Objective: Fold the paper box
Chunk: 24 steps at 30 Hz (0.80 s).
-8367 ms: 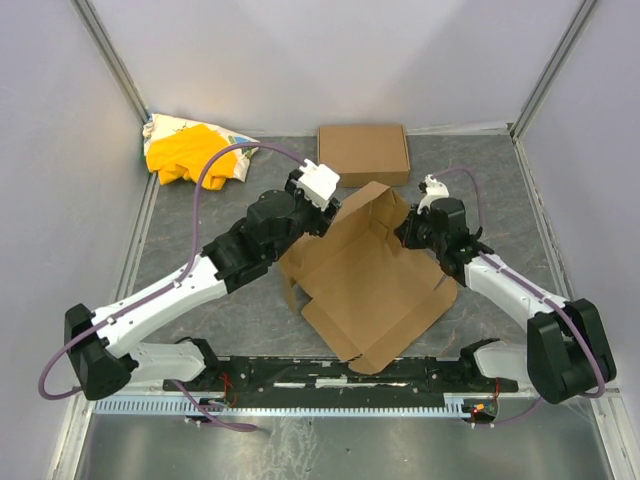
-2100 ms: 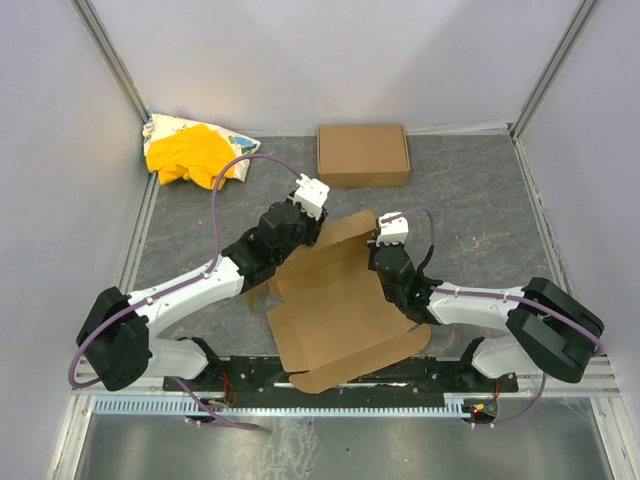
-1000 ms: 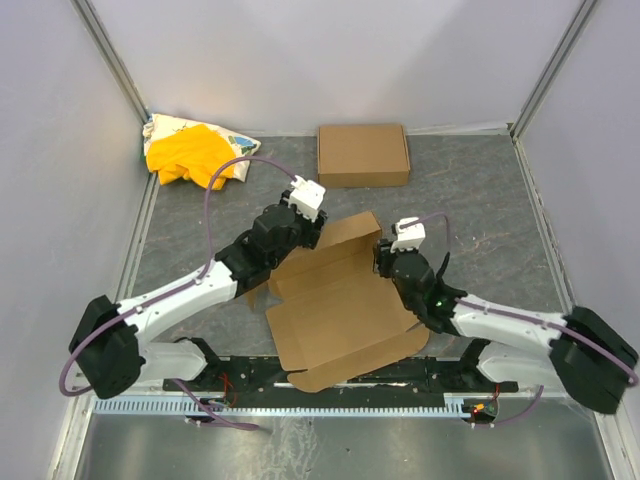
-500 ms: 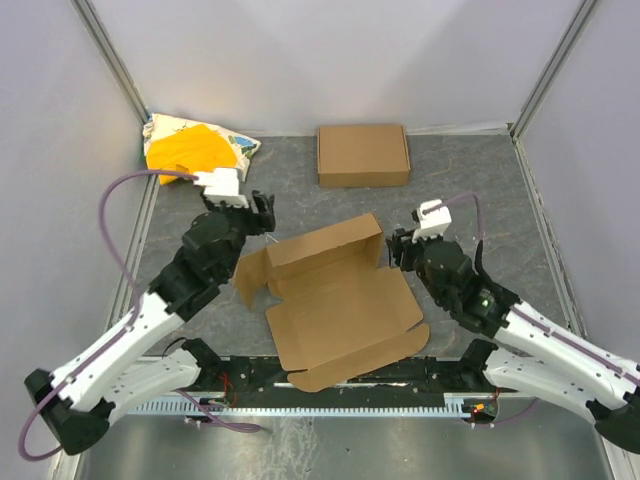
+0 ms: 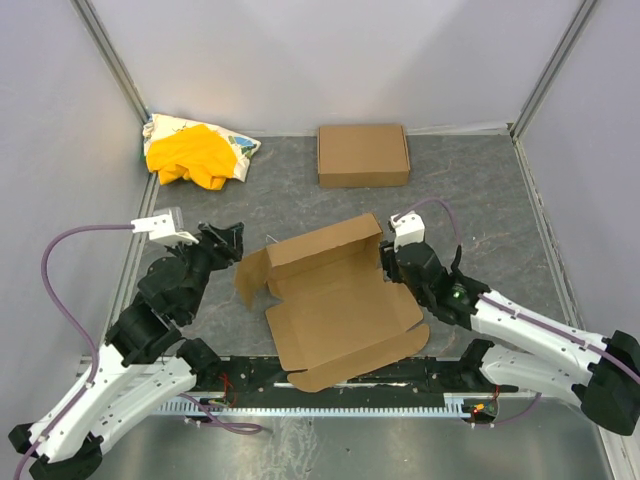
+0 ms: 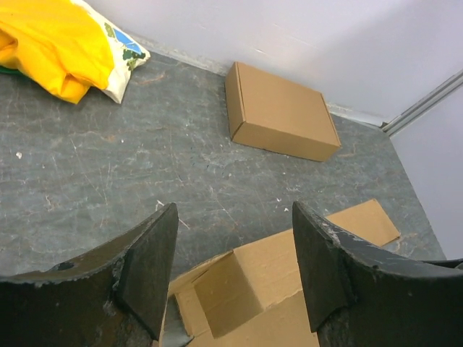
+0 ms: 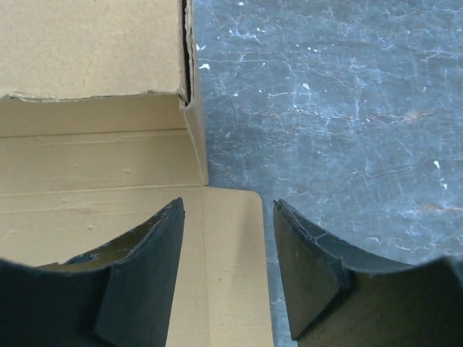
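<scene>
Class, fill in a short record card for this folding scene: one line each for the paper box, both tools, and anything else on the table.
Paper box: open and unfinished; far wall raised, near flap lying flat
Left tool: open, empty, left of the paper box and apart from it
Right tool: open, over the paper box's far right corner, gripping nothing
Second box: closed, flat, at the far edge
Yellow cloth: bundled in the far left corner
Table: dark grey, scuffed
</scene>
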### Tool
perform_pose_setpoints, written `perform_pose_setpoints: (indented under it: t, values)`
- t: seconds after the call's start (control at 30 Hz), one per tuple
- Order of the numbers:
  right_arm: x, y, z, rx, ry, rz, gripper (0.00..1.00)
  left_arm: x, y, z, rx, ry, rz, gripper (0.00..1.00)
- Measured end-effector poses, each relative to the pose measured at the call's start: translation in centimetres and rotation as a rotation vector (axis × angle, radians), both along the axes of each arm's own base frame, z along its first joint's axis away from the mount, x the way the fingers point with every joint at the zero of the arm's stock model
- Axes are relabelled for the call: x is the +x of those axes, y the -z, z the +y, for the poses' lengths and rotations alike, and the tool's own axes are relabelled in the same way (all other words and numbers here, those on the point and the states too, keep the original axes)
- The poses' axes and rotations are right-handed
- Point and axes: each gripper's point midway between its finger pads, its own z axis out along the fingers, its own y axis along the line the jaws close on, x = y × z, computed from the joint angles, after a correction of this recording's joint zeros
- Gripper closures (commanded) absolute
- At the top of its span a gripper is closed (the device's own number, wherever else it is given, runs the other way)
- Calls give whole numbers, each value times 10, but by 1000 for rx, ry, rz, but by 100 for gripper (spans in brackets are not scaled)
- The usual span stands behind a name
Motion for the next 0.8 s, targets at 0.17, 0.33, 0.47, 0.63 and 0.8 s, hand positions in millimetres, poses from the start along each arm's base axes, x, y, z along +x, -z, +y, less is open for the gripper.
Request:
perform_pose_setpoints:
  t: [0.17,0.33,0.47,0.63,0.8]
  values:
    - [3,3,9,54,-15,-4,39,-3,11,1,-25,-5,36,28]
    - [9,20,17,112,-18,17,39,-4,20,0,-23,-7,67,28]
    - [17,28,18,153,-3,14,40,-4,21,0,-28,-7,71,28]
    - [34,34,22,199,25,7,57,-4,23,0,-29,-5,76,28]
    - [48,40,23,240,79,-3,92,-5,28,-1,-25,0,83,28]
